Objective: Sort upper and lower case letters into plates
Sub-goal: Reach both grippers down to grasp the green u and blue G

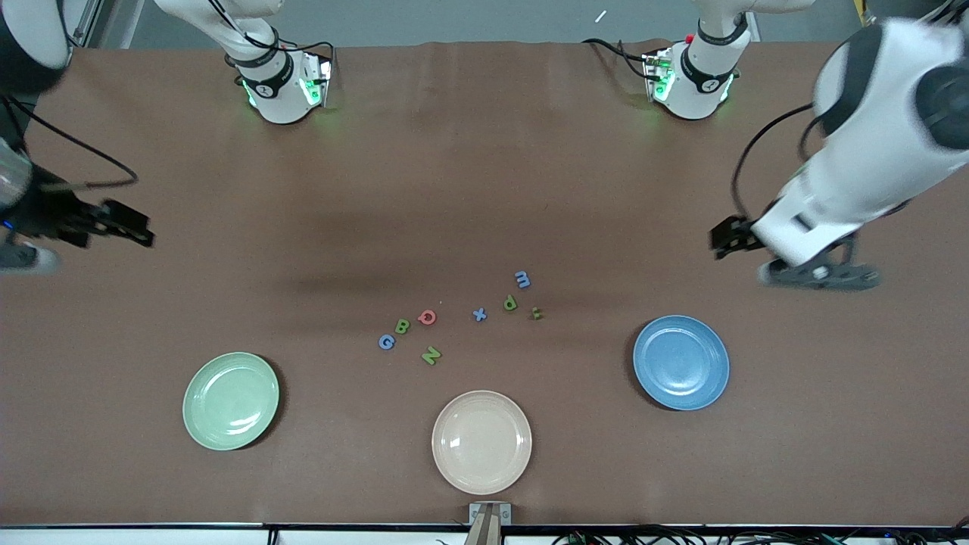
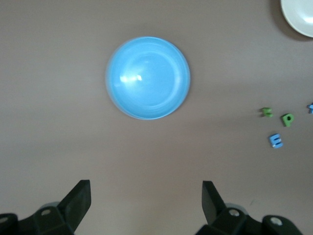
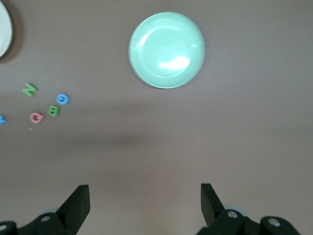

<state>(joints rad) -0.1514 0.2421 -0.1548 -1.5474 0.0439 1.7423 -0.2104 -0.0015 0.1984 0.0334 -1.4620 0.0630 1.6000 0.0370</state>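
Several small foam letters lie mid-table: blue m (image 1: 522, 279), green p (image 1: 510, 303), blue x (image 1: 479, 314), red Q (image 1: 427, 317), green B (image 1: 402, 326), blue G (image 1: 386, 342), green N (image 1: 431, 354). The pale green plate (image 1: 231, 401) and the blue plate (image 1: 680, 362) are empty. My left gripper (image 1: 819, 274) is open over bare table near the blue plate (image 2: 147, 78); its own view shows it (image 2: 146, 203) empty. My right gripper (image 1: 30, 259) is open and empty (image 3: 145, 203) over the right arm's end of the table, with the green plate (image 3: 166, 50) in its view.
A cream-beige plate (image 1: 481, 441), empty, sits nearest the front camera between the two other plates. A tiny green piece (image 1: 537, 312) lies beside the p. Both arm bases stand along the table's edge farthest from the front camera.
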